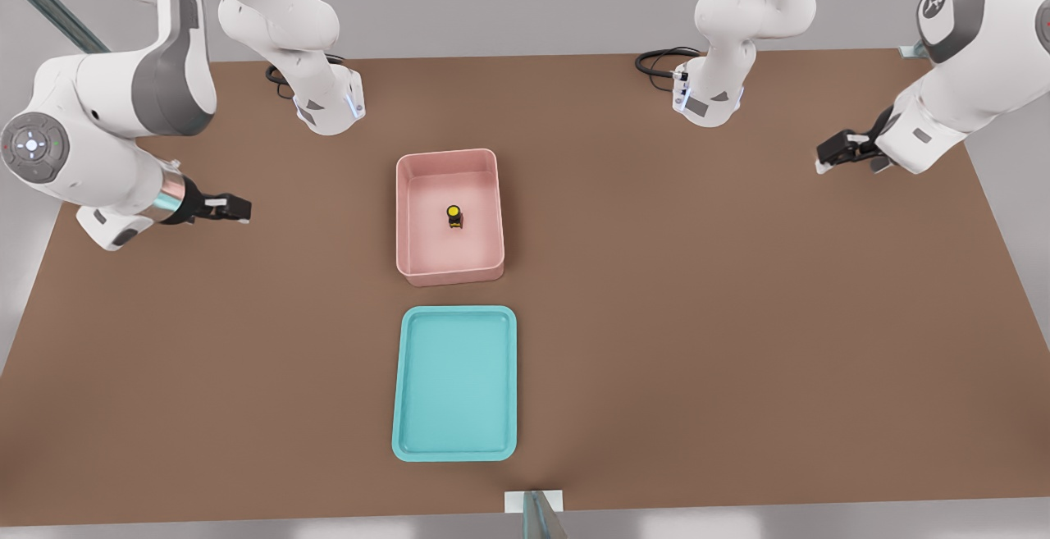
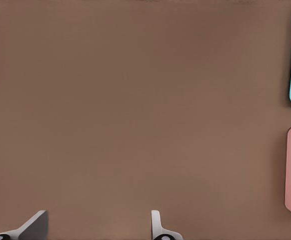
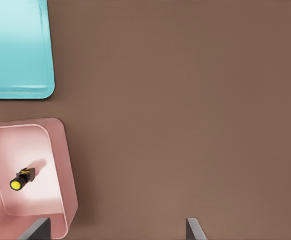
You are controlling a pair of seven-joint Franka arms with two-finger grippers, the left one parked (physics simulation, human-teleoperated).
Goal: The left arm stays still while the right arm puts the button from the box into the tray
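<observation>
The pink box [image 1: 408, 194] stands near the table's middle, and the button [image 1: 454, 216], black with a yellow cap, rests on its floor. Just in front of the box lies the turquoise tray [image 1: 457, 383], with nothing in it. My gripper [image 1: 244, 211] hovers over bare table toward the front view's left of the box, well apart from it, and holds nothing. In the right wrist view its fingertips [image 3: 40, 229] stand wide apart, so my gripper [image 3: 116, 230] is open, with the box [image 3: 60, 165], the button [image 3: 21, 180] and the tray [image 3: 15, 50] off to one side.
The brown table [image 1: 697, 317] spreads wide on both sides of the box and tray. Two arm bases [image 1: 328, 100] [image 1: 707, 96] with black cables stand at the back edge. The parked arm's gripper [image 1: 838, 152] hangs at the front view's right.
</observation>
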